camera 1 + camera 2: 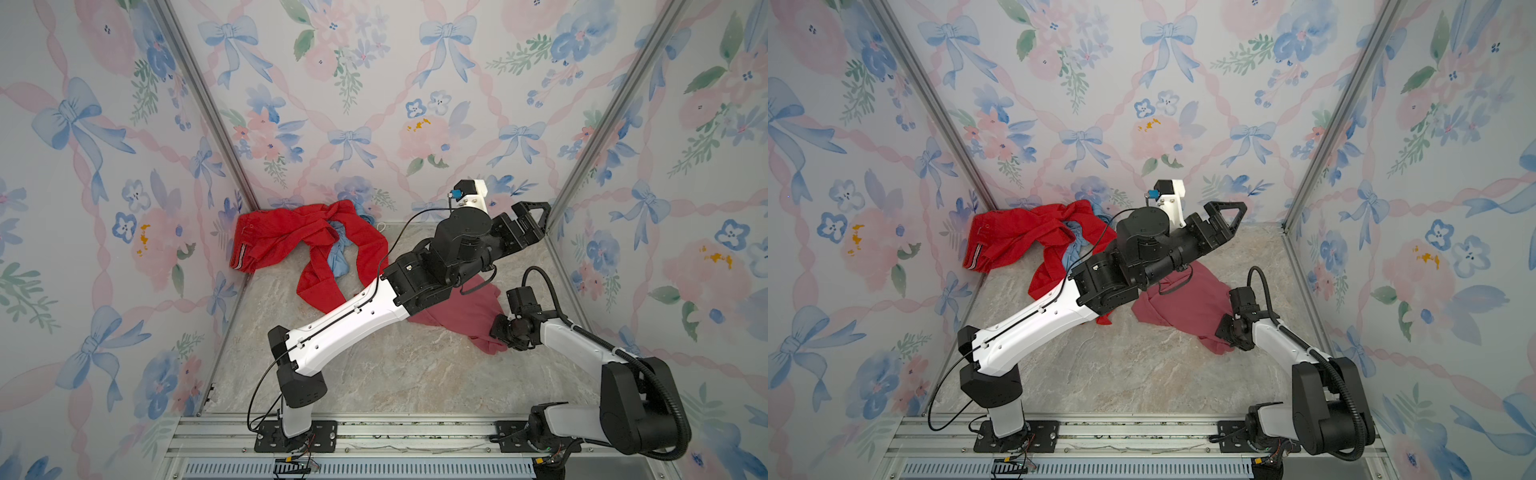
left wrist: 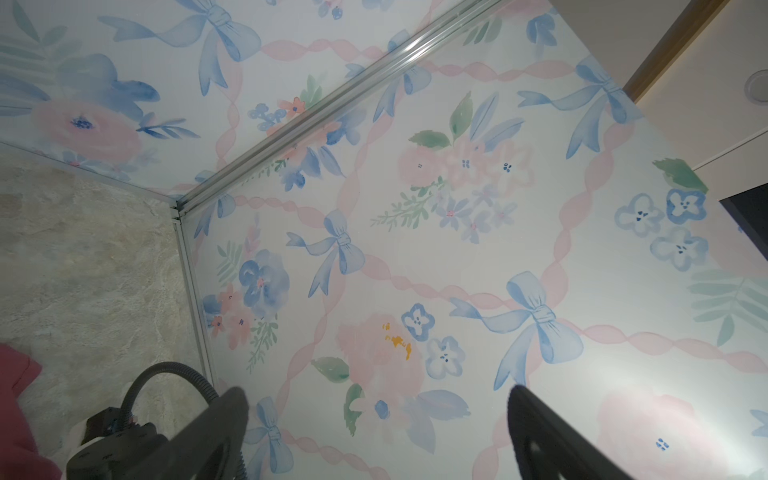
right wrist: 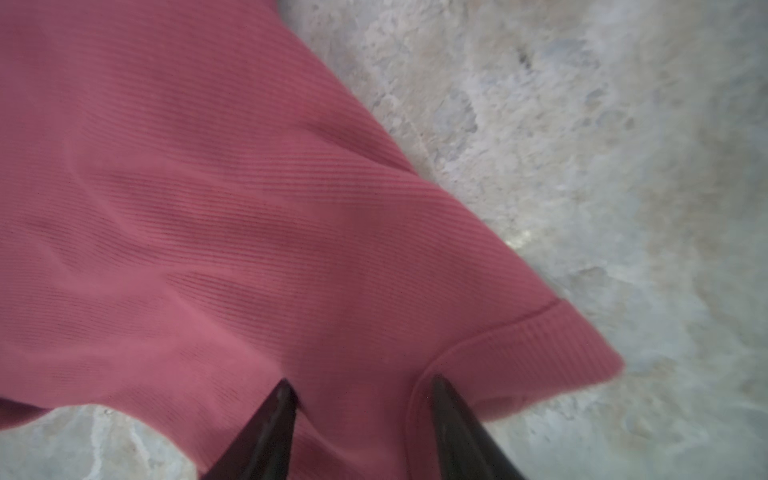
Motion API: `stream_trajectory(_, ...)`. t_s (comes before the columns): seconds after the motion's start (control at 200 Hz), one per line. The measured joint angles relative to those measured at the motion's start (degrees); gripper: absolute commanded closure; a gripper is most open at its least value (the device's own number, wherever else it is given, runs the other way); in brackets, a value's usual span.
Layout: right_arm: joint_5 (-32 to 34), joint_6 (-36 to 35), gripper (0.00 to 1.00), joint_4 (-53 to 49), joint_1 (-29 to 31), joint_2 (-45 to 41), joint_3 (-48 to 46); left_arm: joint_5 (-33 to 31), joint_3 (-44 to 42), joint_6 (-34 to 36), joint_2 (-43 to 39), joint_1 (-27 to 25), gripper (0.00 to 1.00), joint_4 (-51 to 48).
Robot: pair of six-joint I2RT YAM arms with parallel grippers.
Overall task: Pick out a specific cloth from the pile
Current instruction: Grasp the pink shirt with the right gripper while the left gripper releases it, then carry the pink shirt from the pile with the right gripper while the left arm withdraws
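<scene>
**Right pincer** (image 3: 361, 386): nearest the arm bases, pointed down onto the cloth (image 3: 208, 208). Its two dark fingertips (image 3: 282, 407) stand partway together and press into the ribbed dusty-pink fabric. A ridge of fabric sits between them, just beside a hemmed cuff (image 3: 540, 345). Whether the fabric is actually clamped cannot be told. In both top views the wrist hides the tips.

**The cloth** (image 1: 478, 307): lies crumpled on the marbled surface (image 1: 374, 374), spreading away from the right pincer toward the back wall. It lies outside the heap. Its far edge passes under the left arm (image 1: 353, 320).

**Left pincer** (image 1: 528, 220): beyond the cloth and raised off the surface, extended across the middle to the far right corner. Its fingers (image 2: 224, 428) are spread wide with nothing between them. The left wrist view shows flowered wallpaper (image 2: 415, 249) ahead of them.

**The pile** (image 1: 307, 249): well apart from both pincers, to the left of the left pincer, in the far left corner.
- Bright red trousers (image 1: 282, 232) lie with their striped waistband (image 1: 239, 259) against the left wall.
- A light blue cloth (image 1: 337, 259) is tangled between the legs.
- One red leg ends at the left arm, close to the pink cloth. Whether the two touch cannot be told.
</scene>
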Motion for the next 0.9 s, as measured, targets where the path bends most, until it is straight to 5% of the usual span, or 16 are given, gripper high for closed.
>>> stream_trajectory(0.065, -0.37, 0.2, 1.0, 0.81, 0.0, 0.68, -0.17, -0.33, -0.48, 0.02, -0.07, -0.13, 0.02, -0.17)
stream_trajectory(0.29, -0.61, 0.39, 1.0, 1.2, 0.0, 0.33, -0.02, -0.33, -6.16, -0.04, -1.66, 1.01, 0.02, -0.33)
stream_trajectory(0.445, 0.22, -0.85, 1.0, -3.89, -0.11, -4.68, 4.42, 1.49, -18.12, 2.32, -6.19, 6.71, 0.02, -0.07)
stream_trajectory(0.655, 0.81, -4.07, 1.0, -11.8, -0.11, -11.67, 19.87, -2.08, -32.85, 23.04, -10.75, 10.97, 0.02, -0.55)
stream_trajectory(0.9, 1.57, -10.51, 1.0, -24.0, -2.25, -6.82, 49.44, -1.62, -39.12, 47.89, -11.76, 13.79, 0.02, -0.68)
